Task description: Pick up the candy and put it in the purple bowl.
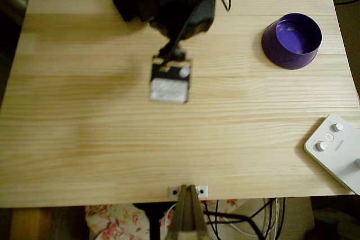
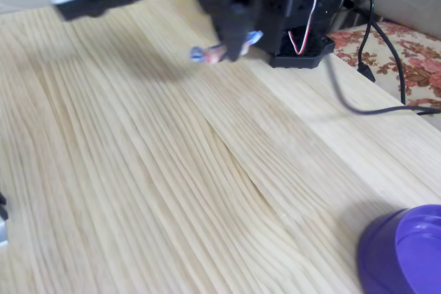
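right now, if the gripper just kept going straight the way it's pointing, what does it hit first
Probably bare table. In the fixed view the gripper points downward with the candy in its tip, above open wood. The purple bowl sits well off to the side. Depth is unclear given the blur.

A home room used as a hobby robotics corner.

A pale pine bench (image 1: 112, 139) stands over floral upholstery (image 2: 406, 53), seen at its far right in the fixed view and beneath its near edge from overhead; loose black cables (image 2: 386, 60) trail across it, and a white knobbed device (image 1: 337, 150) sits at the right.
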### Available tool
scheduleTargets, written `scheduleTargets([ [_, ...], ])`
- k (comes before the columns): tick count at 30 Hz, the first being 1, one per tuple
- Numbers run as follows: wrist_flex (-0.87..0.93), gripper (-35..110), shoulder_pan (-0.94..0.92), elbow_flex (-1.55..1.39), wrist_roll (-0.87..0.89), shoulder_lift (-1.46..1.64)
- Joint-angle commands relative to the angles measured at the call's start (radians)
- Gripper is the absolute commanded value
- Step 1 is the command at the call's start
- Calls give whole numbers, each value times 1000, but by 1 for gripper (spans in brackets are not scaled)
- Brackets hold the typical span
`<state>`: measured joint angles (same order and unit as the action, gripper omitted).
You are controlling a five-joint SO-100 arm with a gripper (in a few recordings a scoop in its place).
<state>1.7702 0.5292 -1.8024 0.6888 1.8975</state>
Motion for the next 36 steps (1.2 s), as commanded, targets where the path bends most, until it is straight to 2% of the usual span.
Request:
scheduleTargets([
  [1, 66, -1, 97, 38, 8, 166],
  [12, -69, -1, 442, 12, 133, 334],
  [21, -325, -1, 739, -60, 127, 379],
  [29, -726, -1, 819, -167, -46, 374],
  [36, -945, -1, 782, -193, -137, 253],
])
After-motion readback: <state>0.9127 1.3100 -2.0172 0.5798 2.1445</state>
